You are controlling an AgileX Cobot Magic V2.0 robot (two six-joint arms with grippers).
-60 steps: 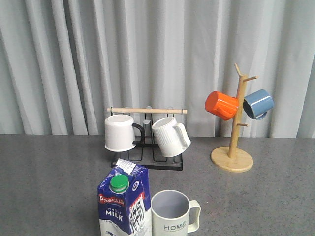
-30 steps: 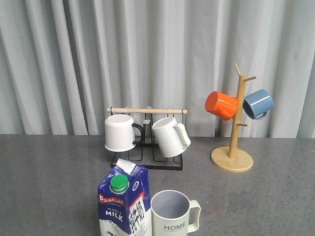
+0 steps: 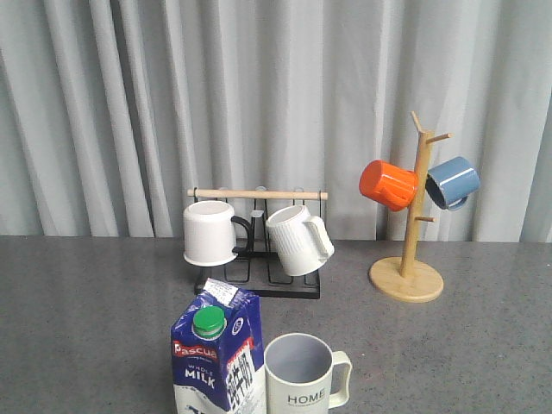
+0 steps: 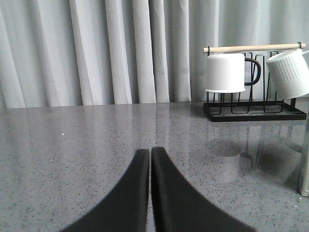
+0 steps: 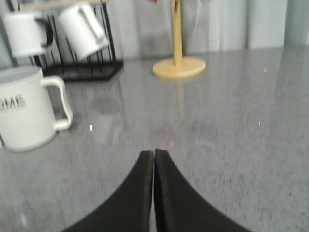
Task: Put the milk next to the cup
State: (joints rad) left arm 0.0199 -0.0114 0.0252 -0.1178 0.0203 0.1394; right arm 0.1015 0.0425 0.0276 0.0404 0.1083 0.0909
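Observation:
The milk (image 3: 217,358), a blue and white carton with a green cap, stands upright at the table's near edge. Right beside it, on its right, stands the cup (image 3: 299,373), a pale grey-green mug with "HOME" lettering and its handle to the right. The cup (image 5: 26,107) also shows in the right wrist view. My left gripper (image 4: 150,151) is shut on nothing, low over bare table. My right gripper (image 5: 154,153) is shut too, empty, some way from the cup. Neither arm shows in the front view.
A black rack (image 3: 259,280) with a wooden bar holds a plain white mug (image 3: 210,233) and a ribbed white mug (image 3: 296,240) behind the milk. At the back right a wooden mug tree (image 3: 407,276) carries an orange mug (image 3: 388,185) and a blue mug (image 3: 453,182).

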